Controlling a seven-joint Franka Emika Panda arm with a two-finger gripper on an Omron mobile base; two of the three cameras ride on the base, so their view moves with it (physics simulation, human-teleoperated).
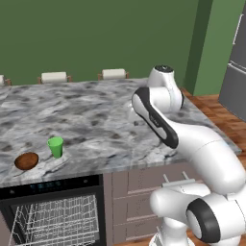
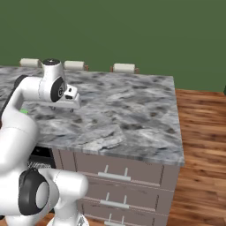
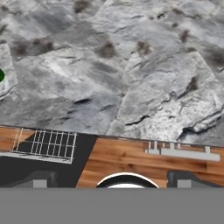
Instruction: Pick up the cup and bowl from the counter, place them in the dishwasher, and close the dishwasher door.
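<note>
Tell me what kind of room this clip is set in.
Most likely a simulated home kitchen: a marbled stone counter over taupe drawers, an open built-in dishwasher with a white wire rack, and part of a steel fridge at the right. A cup and bowl sit on the counter.

We find no text, label, brand, number or sign that can be read in any view. The dishwasher (image 1: 53,211) has a dark control strip (image 1: 50,185) with small teal marks on it, but they are too small and blurred for us to make out as letters or digits. The cup (image 1: 55,147) carries no print.
</note>
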